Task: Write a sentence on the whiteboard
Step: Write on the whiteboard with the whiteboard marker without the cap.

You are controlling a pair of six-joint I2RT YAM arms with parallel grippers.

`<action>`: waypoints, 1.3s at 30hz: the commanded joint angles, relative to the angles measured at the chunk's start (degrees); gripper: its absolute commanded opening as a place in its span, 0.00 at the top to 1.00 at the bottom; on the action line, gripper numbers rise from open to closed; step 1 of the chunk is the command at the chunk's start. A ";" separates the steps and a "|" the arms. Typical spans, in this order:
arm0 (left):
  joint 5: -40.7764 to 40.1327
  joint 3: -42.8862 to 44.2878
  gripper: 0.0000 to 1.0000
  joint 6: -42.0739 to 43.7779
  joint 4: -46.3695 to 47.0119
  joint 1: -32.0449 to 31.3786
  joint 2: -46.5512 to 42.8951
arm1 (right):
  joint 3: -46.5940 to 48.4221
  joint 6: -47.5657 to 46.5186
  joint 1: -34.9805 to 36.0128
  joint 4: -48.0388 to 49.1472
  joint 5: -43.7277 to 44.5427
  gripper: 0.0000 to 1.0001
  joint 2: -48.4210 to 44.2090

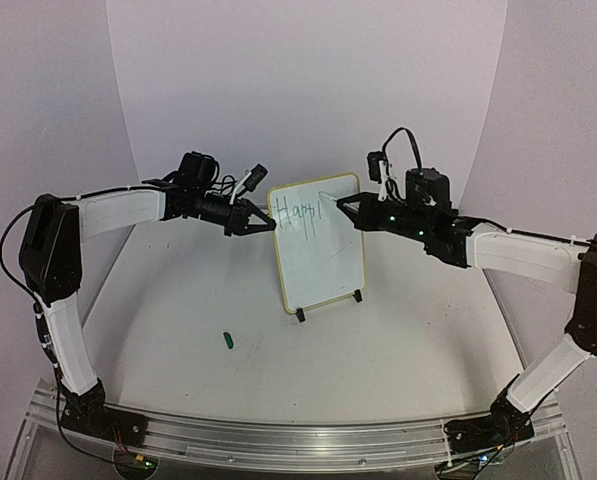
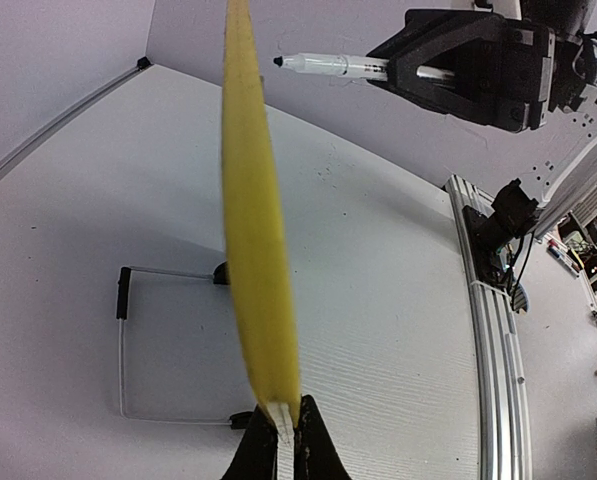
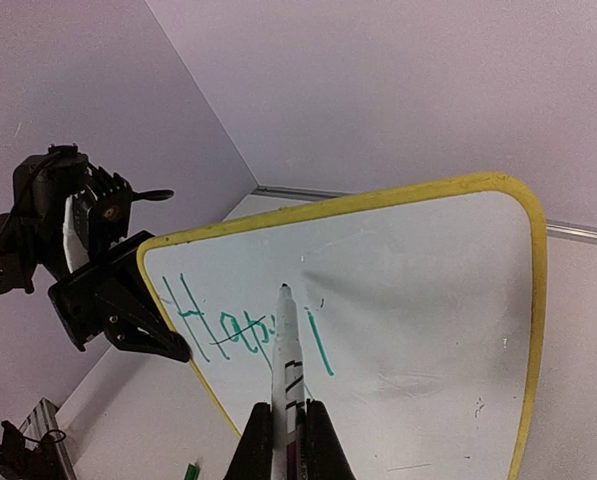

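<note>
The whiteboard (image 1: pixel 320 245) stands upright on two black feet mid-table, yellow-framed. Green lettering (image 1: pixel 300 211) reads "Happi" along its top left; it also shows in the right wrist view (image 3: pixel 228 325). My left gripper (image 1: pixel 268 226) is shut on the board's left edge, seen edge-on as a yellow strip (image 2: pixel 253 230) clamped between the fingers (image 2: pixel 318 450). My right gripper (image 1: pixel 340 205) is shut on a slim white marker (image 3: pixel 286 375), whose dark tip sits at or just off the board above the last letter. The marker also shows in the left wrist view (image 2: pixel 328 65).
A green marker cap (image 1: pixel 229 340) lies on the table in front of the board, to the left. A metal rail (image 1: pixel 278 440) runs along the near edge. Purple walls close in behind and beside the table.
</note>
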 commanded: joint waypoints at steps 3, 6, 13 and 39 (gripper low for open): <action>-0.15 1.24 1.00 1.43 -3.93 -0.25 1.35 | 3.04 -0.09 0.26 1.68 0.41 1.00 1.93; -0.13 1.21 1.00 1.45 -3.95 -0.25 1.35 | 3.37 -0.18 0.27 1.72 0.38 1.00 2.37; -0.22 1.15 1.00 1.50 -3.95 -0.25 1.45 | 3.67 -0.18 0.24 1.69 1.34 1.00 2.98; -0.32 1.36 1.00 1.38 -3.95 -0.25 1.58 | -2.99 -0.12 0.18 1.77 2.52 1.00 -3.09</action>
